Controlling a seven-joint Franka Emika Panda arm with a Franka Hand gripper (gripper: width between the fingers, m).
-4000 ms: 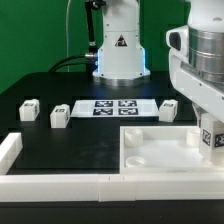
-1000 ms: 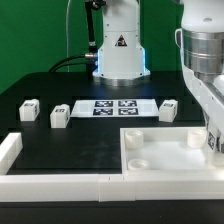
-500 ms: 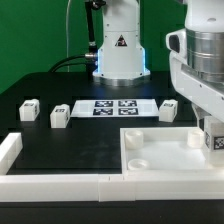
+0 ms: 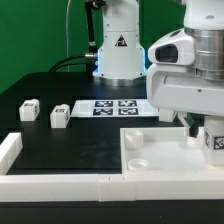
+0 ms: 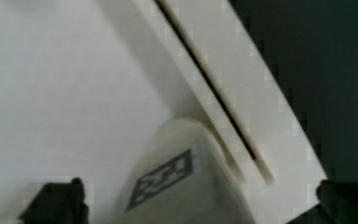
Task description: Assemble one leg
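A leg (image 4: 213,139), a small white block with a black-and-white marker, stands at the far right edge of the exterior view inside the large white panel (image 4: 160,158). My gripper (image 4: 208,126) is just above and around it. In the wrist view the leg (image 5: 179,175) lies between my two dark fingertips (image 5: 55,202), with a gap on each side, so the gripper (image 5: 202,205) is open. Two more legs (image 4: 29,108) (image 4: 59,117) stand on the black table at the exterior view's left.
The marker board (image 4: 108,108) lies in the middle, in front of the robot base (image 4: 118,50). Long white bars (image 4: 55,183) run along the front edge, with a short upright end (image 4: 9,150) at the exterior view's left. My hand hides the area right of the marker board.
My hand has turned in place and now partly covers the leg that stood beside the marker board. The leg in the panel has stayed in place.
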